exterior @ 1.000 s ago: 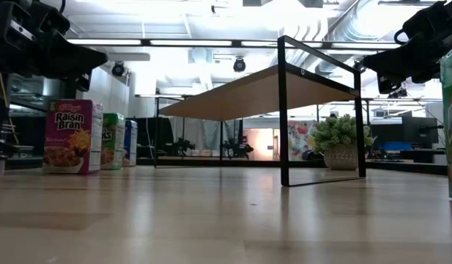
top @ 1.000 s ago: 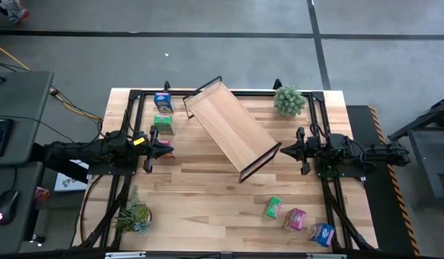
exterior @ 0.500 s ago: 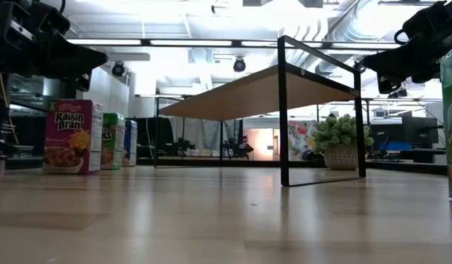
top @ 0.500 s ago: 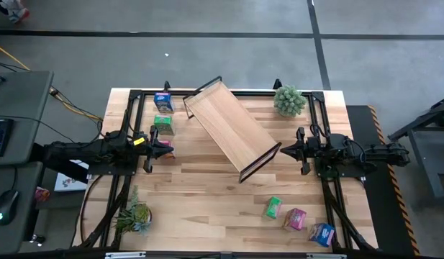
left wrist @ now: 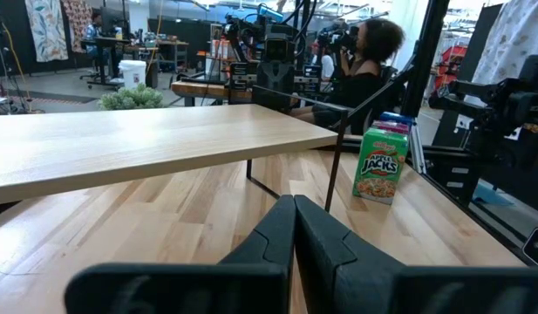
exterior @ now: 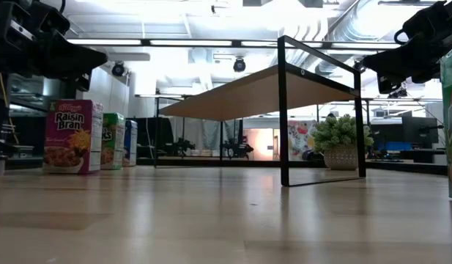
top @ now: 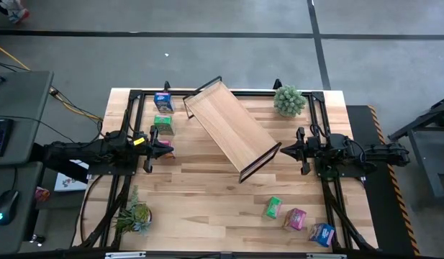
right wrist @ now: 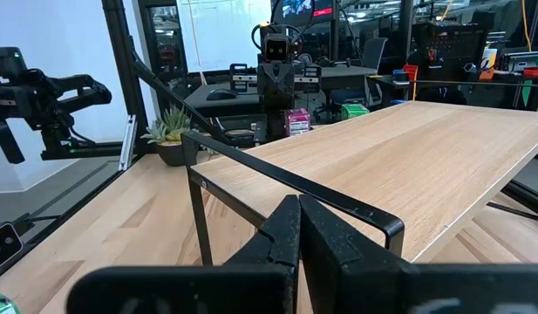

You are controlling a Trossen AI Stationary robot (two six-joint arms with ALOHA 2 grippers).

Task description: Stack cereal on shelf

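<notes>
The shelf [top: 232, 129], a light-wood board on thin black frame ends, stands on those ends diagonally at mid-table. Three cereal boxes stand left of it: blue [top: 162, 101], green [top: 162, 124] and pink [top: 166, 150]. Another green [top: 272, 207], pink [top: 296, 218] and blue box [top: 322, 234] lie near the right front corner. My left gripper [top: 162, 146] hovers shut above the pink box [exterior: 72, 137], clear of it. My right gripper [top: 285, 150] hangs shut in the air just off the shelf's near-right end [right wrist: 295, 187]. The left wrist view shows the green box [left wrist: 379, 164].
A potted plant [top: 288, 101] sits by the far right corner and another [top: 135, 216] by the near left corner. Black frame rails [top: 135, 108] run along the table's sides. Bare planks lie between the shelf and the near edge. People work in the room behind.
</notes>
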